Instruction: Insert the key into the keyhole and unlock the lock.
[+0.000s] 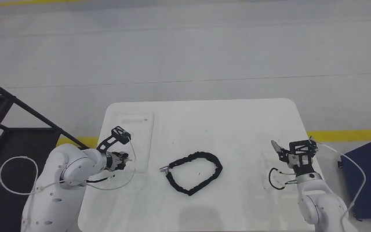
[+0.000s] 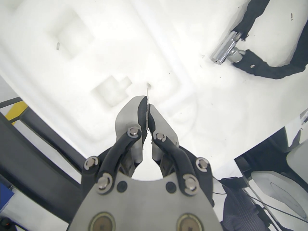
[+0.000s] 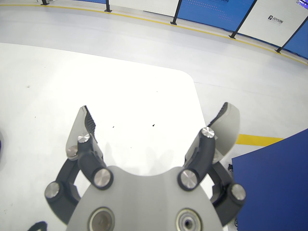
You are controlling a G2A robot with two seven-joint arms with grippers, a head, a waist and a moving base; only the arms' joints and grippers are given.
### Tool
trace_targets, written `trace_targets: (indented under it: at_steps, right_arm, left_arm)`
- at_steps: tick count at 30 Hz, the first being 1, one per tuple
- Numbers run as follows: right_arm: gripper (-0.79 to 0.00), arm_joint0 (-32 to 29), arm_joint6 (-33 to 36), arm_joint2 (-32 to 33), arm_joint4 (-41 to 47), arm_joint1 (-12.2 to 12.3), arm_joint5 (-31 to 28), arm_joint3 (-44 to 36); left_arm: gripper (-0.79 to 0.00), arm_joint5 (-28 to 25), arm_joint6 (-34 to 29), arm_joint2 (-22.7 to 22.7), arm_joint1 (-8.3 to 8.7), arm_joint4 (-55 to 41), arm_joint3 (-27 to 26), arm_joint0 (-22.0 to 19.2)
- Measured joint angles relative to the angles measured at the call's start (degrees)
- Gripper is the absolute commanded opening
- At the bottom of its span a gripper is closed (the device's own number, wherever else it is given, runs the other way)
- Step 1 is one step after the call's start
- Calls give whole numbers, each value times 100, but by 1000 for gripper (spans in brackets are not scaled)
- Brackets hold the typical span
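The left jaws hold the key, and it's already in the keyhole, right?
No. The left jaws do hold the key, but it isn't in the keyhole: the left wrist view shows the lock lying well apart from it.

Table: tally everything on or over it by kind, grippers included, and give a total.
key: 1, held in the left gripper
lock: 1
foam tray: 1
Grippers: 2, the left gripper and the right gripper
Total: 5
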Motion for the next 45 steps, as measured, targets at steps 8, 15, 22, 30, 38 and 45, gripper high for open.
trace_targets:
  at_steps: [8, 15, 22, 30, 38, 45]
  right_arm:
    - [0, 0, 0, 0, 0, 0, 0, 0]
    - [0, 0, 0, 0, 0, 0, 0, 0]
    - [0, 0, 0, 0, 0, 0, 0, 0]
    - [0, 0, 0, 0, 0, 0, 0, 0]
    - [0, 0, 0, 0, 0, 0, 0, 0]
    - [0, 0, 0, 0, 0, 0, 0, 0]
  left_arm:
    - [-785, -125, 464, -357, 92, 218, -606, 223]
    - [-785, -573, 2234, -1221, 76, -658, -1084, 978]
    - [-785, -2073, 4206, -1798, 17, -1225, -825, 2030]
    - [-785, -3354, 5276, -1535, -7, -1576, -89, 2300]
    - [-785, -3482, 5572, -699, 130, -3009, 529, 1953]
    - [-785, -3482, 4473, -429, 384, -5151, 936, 1536]
